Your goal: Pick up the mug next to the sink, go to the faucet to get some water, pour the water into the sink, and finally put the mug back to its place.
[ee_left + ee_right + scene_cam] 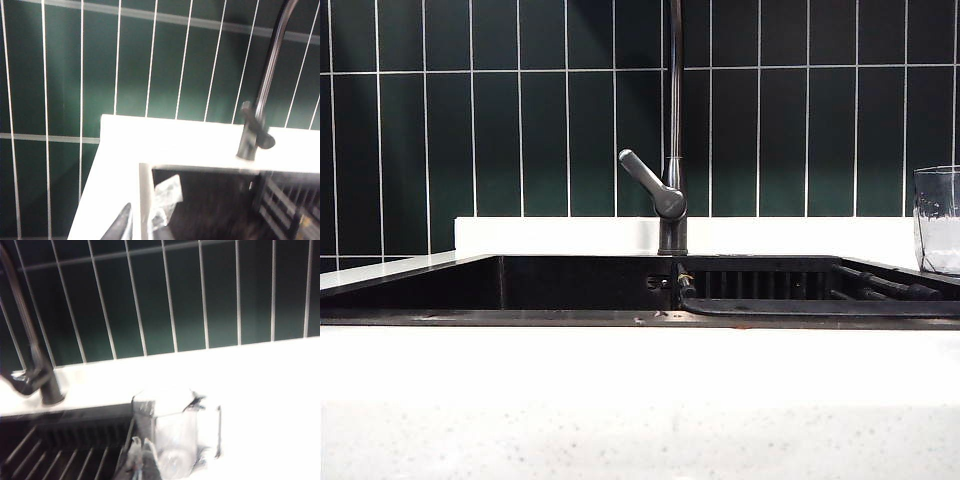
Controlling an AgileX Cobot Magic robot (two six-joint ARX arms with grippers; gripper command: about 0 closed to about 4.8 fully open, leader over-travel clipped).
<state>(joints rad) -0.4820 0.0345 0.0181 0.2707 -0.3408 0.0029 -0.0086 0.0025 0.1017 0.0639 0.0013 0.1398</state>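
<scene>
The clear faceted mug (938,220) stands upright on the white counter at the far right, beside the black sink (570,285). The dark faucet (672,200) rises behind the sink's middle. Neither gripper shows in the exterior view. In the right wrist view my right gripper (142,442) is shut, its two pale tips pressed together with nothing between them, just beside the mug (175,430) at the sink's edge. In the left wrist view my left gripper (145,210) hovers over the sink's far corner (145,170), its fingers apart and empty, well away from the faucet (255,135).
A black slatted rack (790,285) fills the right half of the sink. A dark green tiled wall (520,110) stands close behind the white counter ledge (560,235). White speckled countertop (640,420) runs along the front.
</scene>
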